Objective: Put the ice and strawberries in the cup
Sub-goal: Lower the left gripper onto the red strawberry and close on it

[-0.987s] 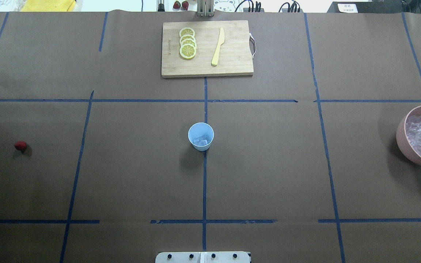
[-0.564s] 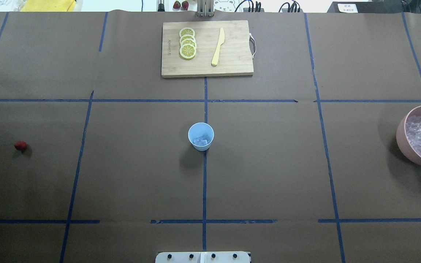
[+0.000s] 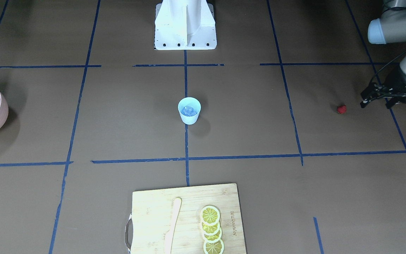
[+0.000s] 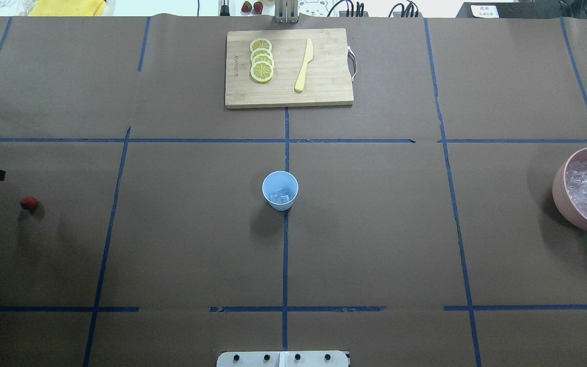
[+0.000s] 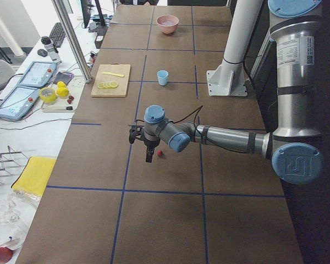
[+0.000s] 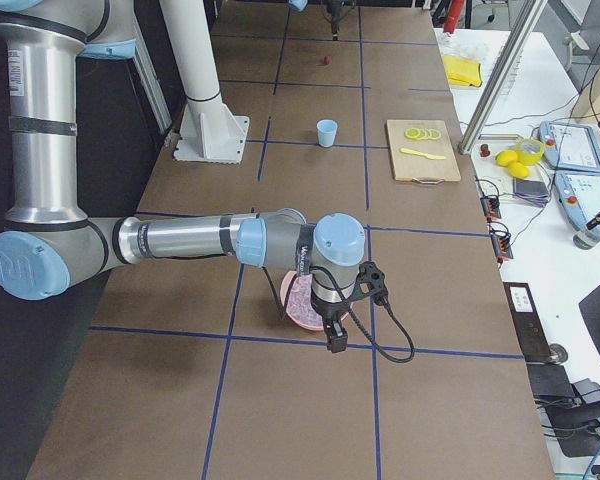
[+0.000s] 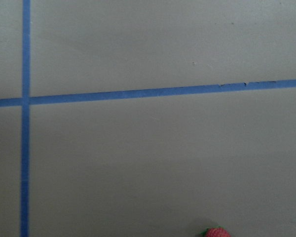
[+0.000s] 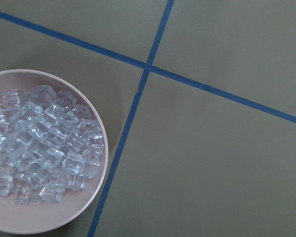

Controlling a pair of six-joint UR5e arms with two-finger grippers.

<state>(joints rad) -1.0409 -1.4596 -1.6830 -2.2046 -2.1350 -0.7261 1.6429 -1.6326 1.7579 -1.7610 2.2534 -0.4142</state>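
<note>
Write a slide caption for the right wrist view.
A pink bowl heaped with clear ice cubes sits beside crossing blue tape lines on the table.

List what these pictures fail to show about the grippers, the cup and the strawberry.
- Right gripper: only in the exterior right view, large and clear there; jaws open.
- Left gripper: small and dark in the front-facing view; the overhead view's edge cuts it off.
- Ice in the cup: count too small to tell.
- Strawberry: cropped by the left wrist view's bottom edge.
</note>
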